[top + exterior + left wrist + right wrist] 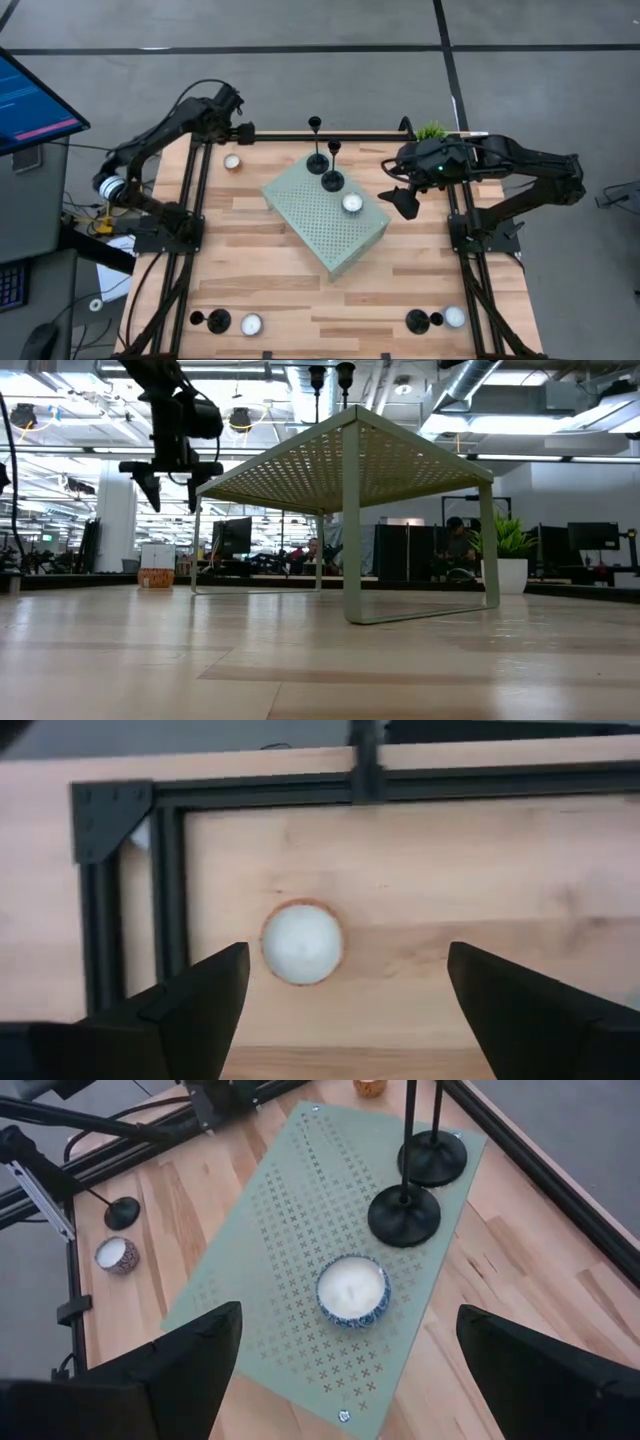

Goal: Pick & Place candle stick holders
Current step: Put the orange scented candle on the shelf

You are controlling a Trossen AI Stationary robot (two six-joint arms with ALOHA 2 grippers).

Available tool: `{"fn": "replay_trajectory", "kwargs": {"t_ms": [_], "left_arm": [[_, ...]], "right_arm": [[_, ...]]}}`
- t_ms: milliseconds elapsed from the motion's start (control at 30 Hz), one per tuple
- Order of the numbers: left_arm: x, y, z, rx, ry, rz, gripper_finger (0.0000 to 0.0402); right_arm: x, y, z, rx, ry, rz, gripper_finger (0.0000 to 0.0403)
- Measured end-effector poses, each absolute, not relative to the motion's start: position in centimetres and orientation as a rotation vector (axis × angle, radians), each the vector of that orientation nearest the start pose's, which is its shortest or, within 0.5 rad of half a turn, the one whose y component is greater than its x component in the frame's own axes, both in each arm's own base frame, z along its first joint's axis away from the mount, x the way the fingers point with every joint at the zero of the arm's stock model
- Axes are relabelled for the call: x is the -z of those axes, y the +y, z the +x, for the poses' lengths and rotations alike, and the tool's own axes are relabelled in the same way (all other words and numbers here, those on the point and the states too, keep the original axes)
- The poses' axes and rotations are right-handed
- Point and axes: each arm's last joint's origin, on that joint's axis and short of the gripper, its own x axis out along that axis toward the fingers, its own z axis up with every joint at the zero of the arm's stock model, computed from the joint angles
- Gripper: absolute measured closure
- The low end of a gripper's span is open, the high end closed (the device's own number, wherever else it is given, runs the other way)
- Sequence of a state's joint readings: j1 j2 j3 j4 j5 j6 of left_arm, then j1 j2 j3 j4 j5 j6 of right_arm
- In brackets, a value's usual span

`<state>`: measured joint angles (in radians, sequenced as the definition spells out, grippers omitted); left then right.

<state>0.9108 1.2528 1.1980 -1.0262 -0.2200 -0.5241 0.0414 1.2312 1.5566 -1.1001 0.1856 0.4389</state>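
Two black candle stick holders (317, 160) (332, 181) stand upright on their disc bases at the far end of a green perforated stand (325, 215); they also show in the right wrist view (432, 1158) (404, 1215). Two more holders stand on the table near the front edge, one left (215, 321) and one right (418, 321). My right gripper (400, 197) (345, 1370) is open and empty, above the stand's right side. My left gripper (238, 135) (340, 1010) is open and empty at the far left, raised over a tealight (302, 942).
A tealight (352, 203) sits on the stand beside the holders. Other tealights lie at far left (232, 161), near left (251, 323) and near right (455, 317). A small green plant (432, 130) stands at the far right. Black frame rails (190, 230) border the table.
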Motion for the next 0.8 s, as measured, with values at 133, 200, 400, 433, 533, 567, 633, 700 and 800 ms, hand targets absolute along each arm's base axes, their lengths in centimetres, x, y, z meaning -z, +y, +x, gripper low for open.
{"fn": "replay_trajectory", "kwargs": {"t_ms": [133,200,400,433,533,567,633,700,800], "left_arm": [[-31.2,19.0,13.9,-1.333,0.775,-0.851,0.0060],[-30.9,19.0,13.9,-1.348,0.780,-0.861,0.0060],[-28.3,18.6,13.0,-1.409,0.809,-0.949,0.0060],[-27.8,18.6,13.0,-1.416,0.812,-0.960,0.0060],[-26.5,18.6,13.1,-1.421,0.798,-0.968,0.0060],[-26.2,18.9,13.3,-1.417,0.752,-0.973,0.0060],[-25.8,19.0,13.6,-1.408,0.706,-0.982,0.0060],[-25.4,19.2,13.5,-1.422,0.700,-0.979,0.0060],[-24.5,19.2,13.1,-1.448,0.726,-0.987,0.0060]], "right_arm": [[-42.0,0.4,21.4,0.302,0.725,0.327,0.0045],[-42.0,0.4,21.4,0.301,0.725,0.324,0.0045],[-42.0,0.6,21.4,0.286,0.728,0.308,0.0045],[-42.0,0.6,21.4,0.283,0.729,0.302,0.0045],[-42.0,0.6,21.4,0.280,0.730,0.295,0.0045],[-42.0,0.6,21.4,0.280,0.730,0.295,0.0045],[-42.0,0.6,21.4,0.280,0.730,0.296,0.0045],[-42.0,0.6,21.4,0.280,0.730,0.296,0.0045],[-42.0,0.7,21.4,0.272,0.732,0.295,0.0045]]}}
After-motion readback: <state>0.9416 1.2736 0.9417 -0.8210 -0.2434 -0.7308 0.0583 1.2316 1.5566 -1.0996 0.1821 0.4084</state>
